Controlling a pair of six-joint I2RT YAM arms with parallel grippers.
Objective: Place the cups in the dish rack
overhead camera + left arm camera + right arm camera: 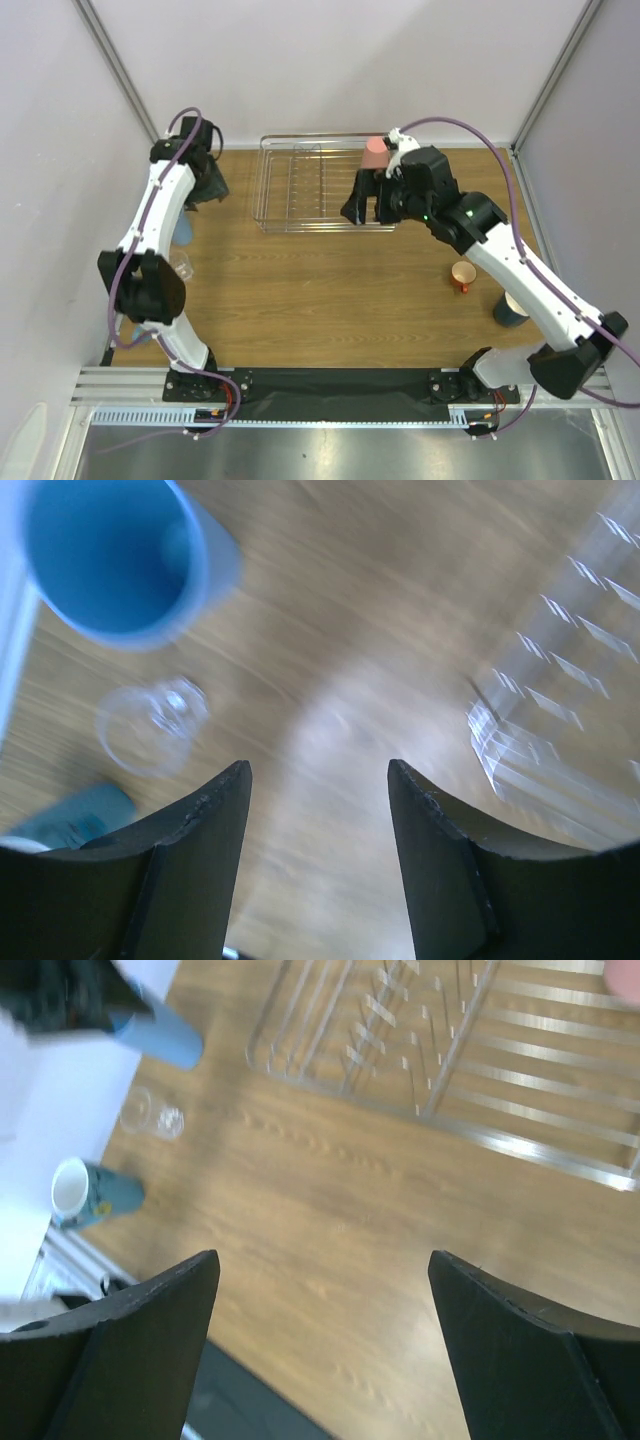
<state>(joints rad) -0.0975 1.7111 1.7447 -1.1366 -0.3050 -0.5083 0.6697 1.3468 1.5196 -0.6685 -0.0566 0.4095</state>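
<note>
The silver wire dish rack (300, 185) stands at the back middle of the table. A pink tumbler (375, 155) stands in its back right corner. My right gripper (367, 213) is open and empty above the rack's front right edge; its wrist view shows the gripper (325, 1270) over bare wood, the rack (470, 1070) beyond. My left gripper (210, 195) is open and empty left of the rack. Its wrist view shows the gripper (320, 780) with a light blue tumbler (115, 555) and a clear glass (150, 725) to its left.
A small orange cup (462, 275) and a dark blue mug (510, 308) sit at the right, the mug partly under my right arm. A teal white-lined mug (90, 1192) sits at the near left edge. Grey walls close in both sides.
</note>
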